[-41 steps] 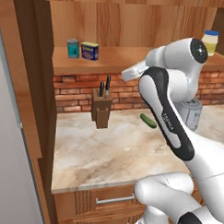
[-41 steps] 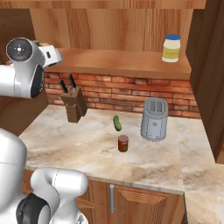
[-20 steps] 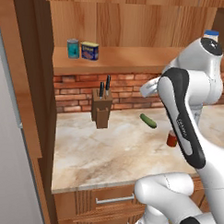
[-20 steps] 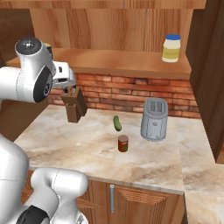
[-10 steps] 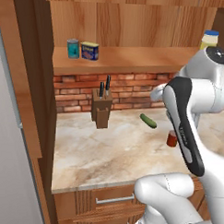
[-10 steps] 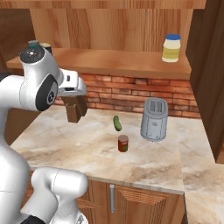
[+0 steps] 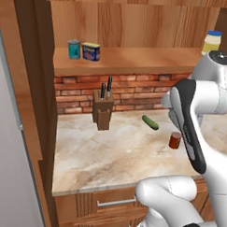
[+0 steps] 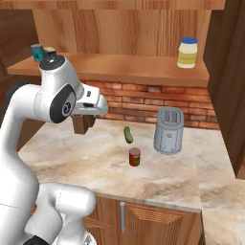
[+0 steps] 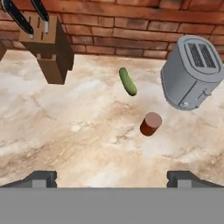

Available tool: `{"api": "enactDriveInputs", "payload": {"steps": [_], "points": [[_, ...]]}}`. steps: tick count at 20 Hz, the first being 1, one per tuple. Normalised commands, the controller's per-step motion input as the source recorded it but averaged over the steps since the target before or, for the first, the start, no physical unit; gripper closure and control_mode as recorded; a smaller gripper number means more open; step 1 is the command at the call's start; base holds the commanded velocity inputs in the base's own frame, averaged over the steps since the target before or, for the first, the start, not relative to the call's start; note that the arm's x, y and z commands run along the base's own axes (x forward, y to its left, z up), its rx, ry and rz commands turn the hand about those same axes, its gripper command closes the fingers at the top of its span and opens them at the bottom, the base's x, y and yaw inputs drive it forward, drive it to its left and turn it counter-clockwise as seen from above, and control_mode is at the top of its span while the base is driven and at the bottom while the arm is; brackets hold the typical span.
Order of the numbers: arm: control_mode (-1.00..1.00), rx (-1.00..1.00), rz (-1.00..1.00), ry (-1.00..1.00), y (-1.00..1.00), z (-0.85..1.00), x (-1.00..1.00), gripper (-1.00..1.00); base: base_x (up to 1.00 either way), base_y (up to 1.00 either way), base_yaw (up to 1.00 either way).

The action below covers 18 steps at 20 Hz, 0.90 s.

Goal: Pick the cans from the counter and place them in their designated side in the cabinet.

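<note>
Red-brown can (image 9: 151, 124) upright on counter (image 9: 78, 131)

In the left base view, the white robot arm (image 7: 199, 119) is hiding the lower part of the pale yellow jar with a blue lid (image 7: 212, 43) at the upper right. The small red-brown can (image 7: 175, 140) is peeking out beside the arm. In the right base view, the arm is covering most of the brown wooden knife block (image 8: 84, 123), and the two cans on the cabinet shelf (image 8: 41, 51) at the upper left are showing as a teal one and a dark one partly hidden by the arm. In the hand view, the knife handles (image 9: 17, 17) are getting cut off by the top edge.
</note>
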Motion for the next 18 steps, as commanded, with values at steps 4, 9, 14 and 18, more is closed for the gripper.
{"api": "enactDriveInputs", "payload": {"steps": [4,9,14,18], "points": [[-1.00,0.00,-0.10,0.12,-0.26,-0.19,0.00,-1.00,0.00,0.00,0.00],[-1.00,0.00,-0.09,0.12,-0.33,-0.19,0.00,-1.00,0.00,0.00,0.00],[-1.00,0.00,-0.08,0.14,-0.24,-0.14,0.00,-1.00,0.00,0.00,0.00],[-1.00,0.00,-0.05,0.13,-0.22,-0.20,0.00,-1.00,0.00,0.00,0.00]]}}
